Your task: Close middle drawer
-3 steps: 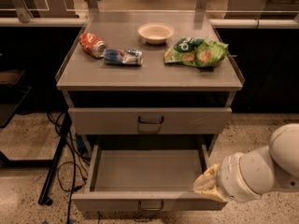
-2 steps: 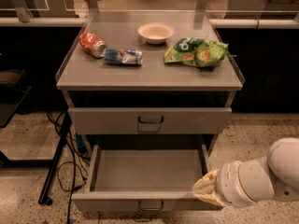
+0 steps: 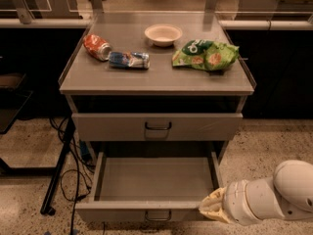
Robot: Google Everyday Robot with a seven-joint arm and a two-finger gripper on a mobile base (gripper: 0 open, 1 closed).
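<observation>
The task was barely begun. The wide, shallow grey metal middle drawer (image 3: 154, 179) stood pulled far out of the grey cabinet, its bare floor open to view and its short front panel low in the camera view, with the small metal loop handle (image 3: 157, 215) at its centre. The taller-fronted grey upper drawer (image 3: 156, 126) above it sat almost flush with the cabinet front. The robot's pale, cream-coloured tool (image 3: 208, 210) was at the right end of the middle drawer's front panel, at or just beside that corner. I judged that the whole push inward was yet to be done.

The tool was clenched, but whether it truly touched the panel could not be told. The right edge of the view cut off much of the white arm (image 3: 274, 197). The floor below the middle drawer showed.

On the grey tabletop (image 3: 156, 82) lay a crushed red can (image 3: 97, 47), a blue-and-white wrapped item (image 3: 129, 59) I could not identify, a pale round bowl (image 3: 163, 34) and a green snack bag (image 3: 205, 55), none involved.
</observation>
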